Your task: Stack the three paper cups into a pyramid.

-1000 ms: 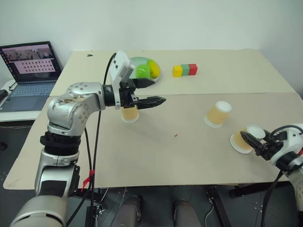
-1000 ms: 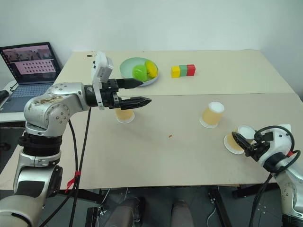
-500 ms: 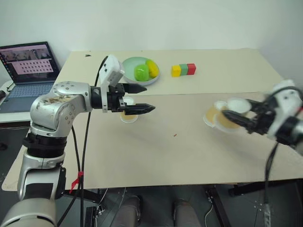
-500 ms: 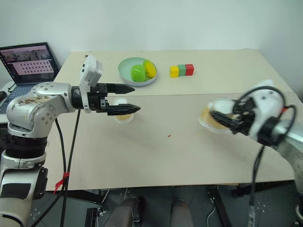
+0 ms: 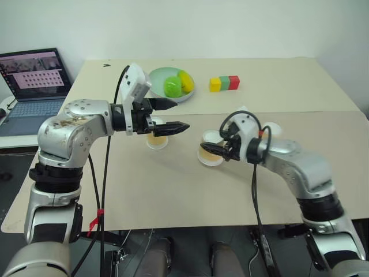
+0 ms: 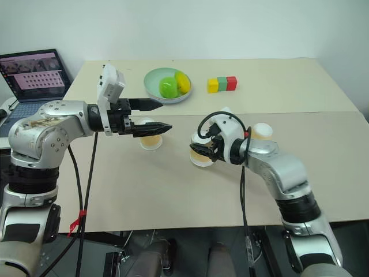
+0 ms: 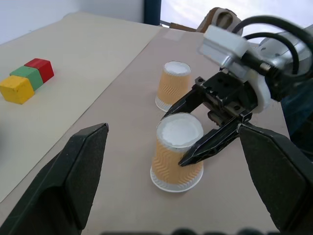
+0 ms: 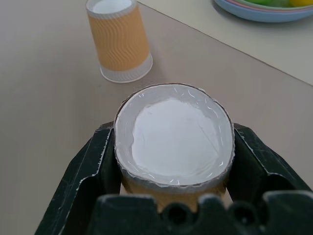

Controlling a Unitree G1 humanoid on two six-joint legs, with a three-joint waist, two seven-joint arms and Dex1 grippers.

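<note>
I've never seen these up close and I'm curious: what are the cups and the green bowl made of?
The cups look like paper: matte orange sides pressed into wavy ribs, with a white base and rolled white rim. The right gripper is shut on one. The bowl looks like smooth plastic or glazed ceramic; its even pale green sheen leaves that open.

Both arms were silver-grey metal with rounded joint housings and black bands between segments. Each ended in a gripper, the left gripper and right gripper, of two tapered black fingers. Black cables looped along both arms; a white camera block sat above the left wrist.
</note>
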